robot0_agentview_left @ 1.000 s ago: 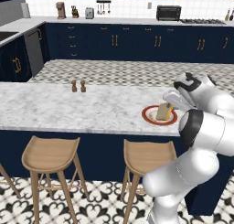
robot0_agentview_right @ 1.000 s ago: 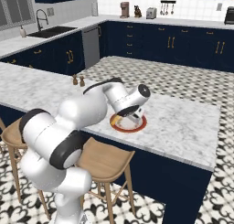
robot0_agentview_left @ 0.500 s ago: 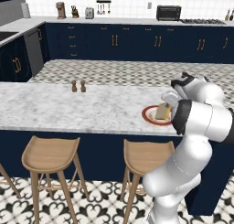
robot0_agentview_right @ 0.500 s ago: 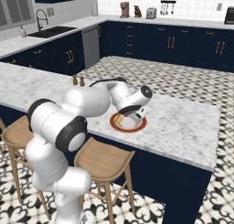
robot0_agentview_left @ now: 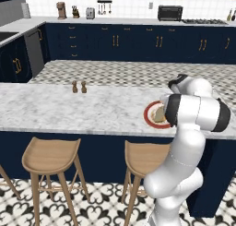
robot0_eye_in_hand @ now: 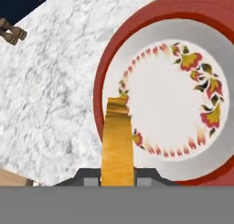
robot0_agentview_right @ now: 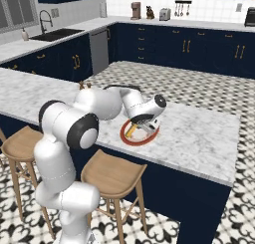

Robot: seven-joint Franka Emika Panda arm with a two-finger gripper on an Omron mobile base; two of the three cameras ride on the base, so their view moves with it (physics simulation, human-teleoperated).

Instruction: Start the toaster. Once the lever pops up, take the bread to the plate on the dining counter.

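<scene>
The delivery step is nearly finished: the gripper (robot0_eye_in_hand: 118,182) is closed edge-on around the bread (robot0_eye_in_hand: 117,141), just above the plate (robot0_eye_in_hand: 106,72) near the desk's (robot0_agentview_left: 69,110) front edge. Next it should release.

A home kitchen, rendered: dark navy cabinets (robot0_agentview_left: 115,43) with gold handles line the walls under marble worktops, with a sink and tap (robot0_agentview_right: 46,24), a coffee machine (robot0_agentview_left: 61,10), a toaster (robot0_agentview_left: 90,13), a toaster oven (robot0_agentview_left: 170,13) and hanging utensils (robot0_agentview_left: 104,7). Wooden stools (robot0_agentview_left: 50,156) stand at a marble desk (robot0_agentview_left: 69,110) over a patterned tile floor (robot0_agentview_left: 101,206).
</scene>
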